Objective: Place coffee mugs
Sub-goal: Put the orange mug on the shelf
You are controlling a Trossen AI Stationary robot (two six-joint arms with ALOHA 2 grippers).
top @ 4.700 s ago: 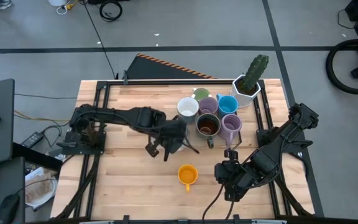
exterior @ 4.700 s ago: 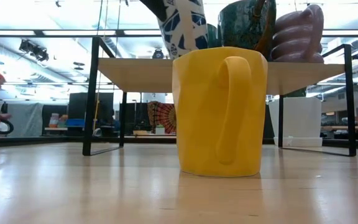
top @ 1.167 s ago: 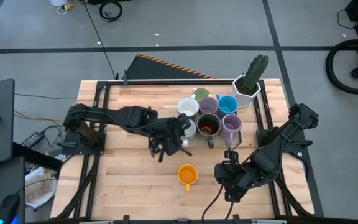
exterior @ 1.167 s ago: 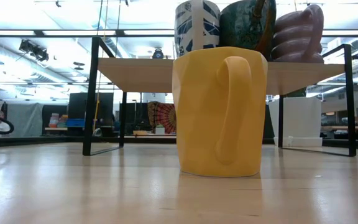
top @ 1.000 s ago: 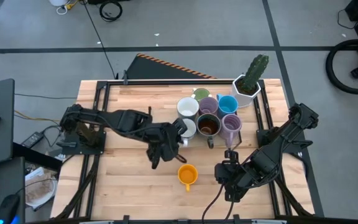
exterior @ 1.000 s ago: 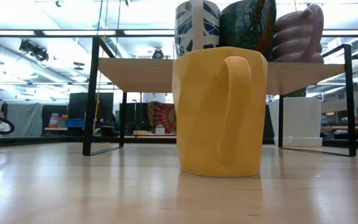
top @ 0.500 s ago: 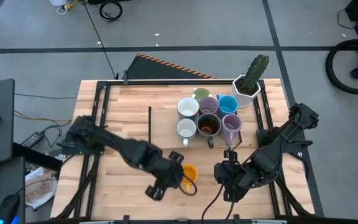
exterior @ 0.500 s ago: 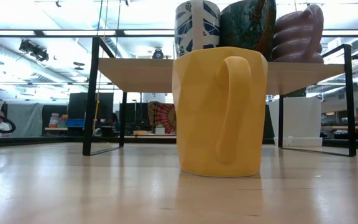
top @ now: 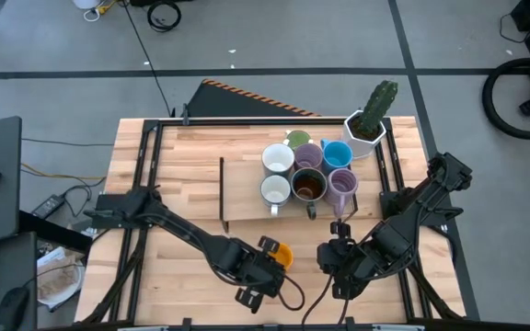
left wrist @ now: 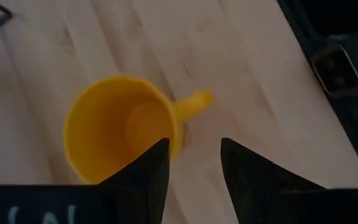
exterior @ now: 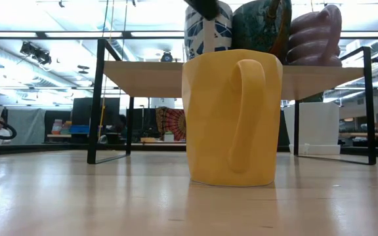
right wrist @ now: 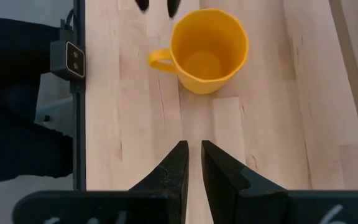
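The orange mug (top: 281,254) stands upright on the table near its near edge, and it fills the low view (exterior: 231,118). My left gripper (top: 270,250) hovers open just above it. In the left wrist view (left wrist: 194,150) the handle (left wrist: 194,103) lies ahead of the gap between the fingers, and one fingertip (exterior: 203,6) shows over the mug. The other mugs stand on a raised shelf (top: 247,188): two white (top: 275,189), green, two lavender (top: 342,182), blue (top: 337,154) and dark brown (top: 307,185). My right gripper (top: 328,255) waits shut to the orange mug's right (right wrist: 193,155).
A white faceted pot with a cactus (top: 368,121) stands at the shelf's far right corner. The shelf's black legs (exterior: 97,98) rise from the table behind the orange mug. Bare wood lies left of the mug and along the near edge (top: 182,294).
My left gripper has swung from the shelf's front, beside the near white mug, toward the table's near edge and has come over the orange mug. Part of the arm shows at the top of the low view. The near white mug has been set down on the shelf; all the other mugs have stayed where they were.
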